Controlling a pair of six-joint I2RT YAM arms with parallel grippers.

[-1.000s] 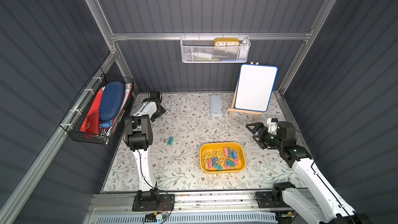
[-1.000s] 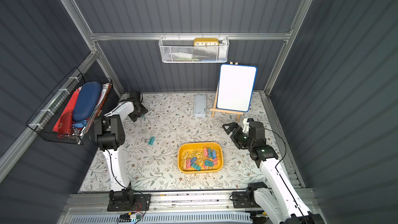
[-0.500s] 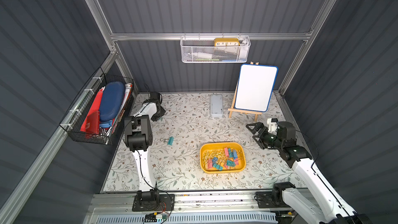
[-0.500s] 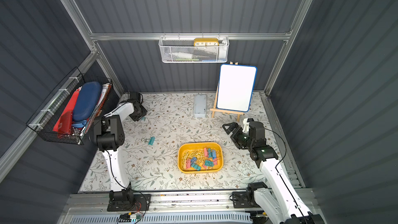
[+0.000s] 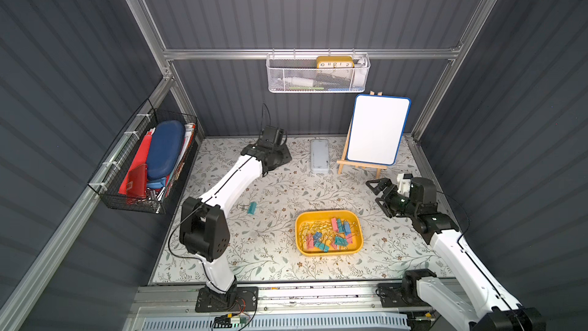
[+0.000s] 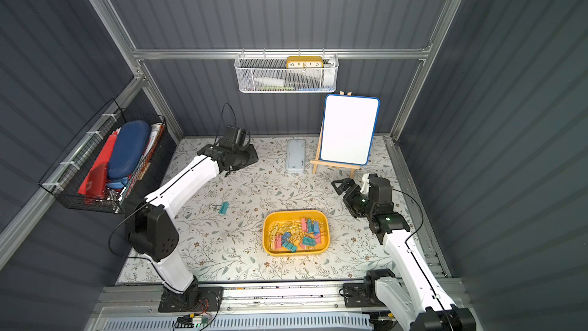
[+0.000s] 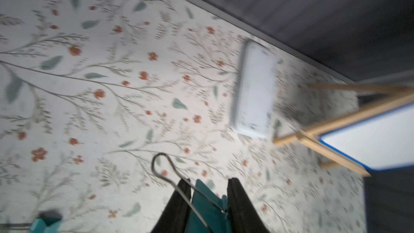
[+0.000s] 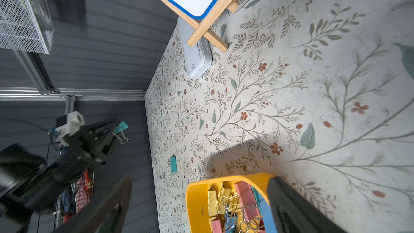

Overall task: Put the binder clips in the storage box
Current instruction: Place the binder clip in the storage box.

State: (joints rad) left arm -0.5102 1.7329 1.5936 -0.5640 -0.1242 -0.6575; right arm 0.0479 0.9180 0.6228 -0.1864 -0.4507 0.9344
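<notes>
The shallow yellow plastic tray (image 5: 298,234) holds pastel binder clips (image 5: 331,234); one teal binder clip (image 5: 252,208) lies left of it on the surface (image 5: 280,186); a flat grey case (image 5: 319,156) lies behind, beside the whiteboard easel (image 5: 377,128).

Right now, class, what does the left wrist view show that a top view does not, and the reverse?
Only the left wrist view: a teal binder clip clamped in the left gripper; from above it cannot be made out. Only a top view: the storage box holding binder clips, and the open right gripper. Both: the grey case and the whiteboard.
</notes>
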